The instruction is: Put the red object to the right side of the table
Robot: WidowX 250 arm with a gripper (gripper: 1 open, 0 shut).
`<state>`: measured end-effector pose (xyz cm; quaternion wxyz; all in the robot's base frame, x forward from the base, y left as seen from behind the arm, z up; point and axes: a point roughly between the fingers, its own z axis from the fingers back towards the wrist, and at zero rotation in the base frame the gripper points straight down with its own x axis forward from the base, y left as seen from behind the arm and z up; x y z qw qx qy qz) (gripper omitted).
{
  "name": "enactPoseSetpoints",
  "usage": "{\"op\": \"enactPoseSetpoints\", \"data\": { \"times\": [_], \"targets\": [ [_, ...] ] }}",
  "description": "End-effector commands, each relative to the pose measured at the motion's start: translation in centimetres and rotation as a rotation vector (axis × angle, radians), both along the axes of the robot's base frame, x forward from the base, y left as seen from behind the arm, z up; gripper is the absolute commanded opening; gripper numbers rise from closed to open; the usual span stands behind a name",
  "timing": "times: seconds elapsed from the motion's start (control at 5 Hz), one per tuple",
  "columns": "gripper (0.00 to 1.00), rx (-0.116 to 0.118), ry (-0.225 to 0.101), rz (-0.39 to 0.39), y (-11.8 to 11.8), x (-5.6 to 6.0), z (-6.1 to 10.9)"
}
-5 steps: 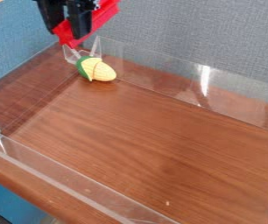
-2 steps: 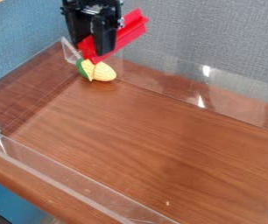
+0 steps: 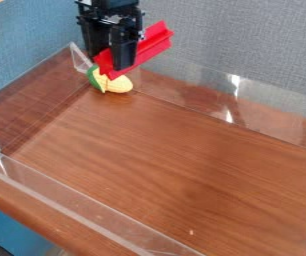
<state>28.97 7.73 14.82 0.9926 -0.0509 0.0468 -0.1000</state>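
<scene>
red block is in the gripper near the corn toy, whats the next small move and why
Probably lower it further toward the corn toy. The gripper holds the red block tilted in the air at the back left corner, just above the corn toy.

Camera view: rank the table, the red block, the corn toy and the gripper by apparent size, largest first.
1. table
2. gripper
3. red block
4. corn toy
</scene>
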Motion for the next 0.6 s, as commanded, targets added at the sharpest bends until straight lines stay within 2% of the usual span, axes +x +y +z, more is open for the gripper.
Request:
{"op": "enactPoseSetpoints", "data": {
  "times": [0.0, 0.2, 0.4],
  "targets": [
    [0.0, 0.022, -0.053, 0.022, 0.6, -0.1, 1.2],
    [0.0, 0.025, -0.041, 0.038, 0.8, -0.6, 0.5],
    [0.0, 0.027, -0.03, 0.006, 2.0, -0.8, -0.2]
  ]
}}
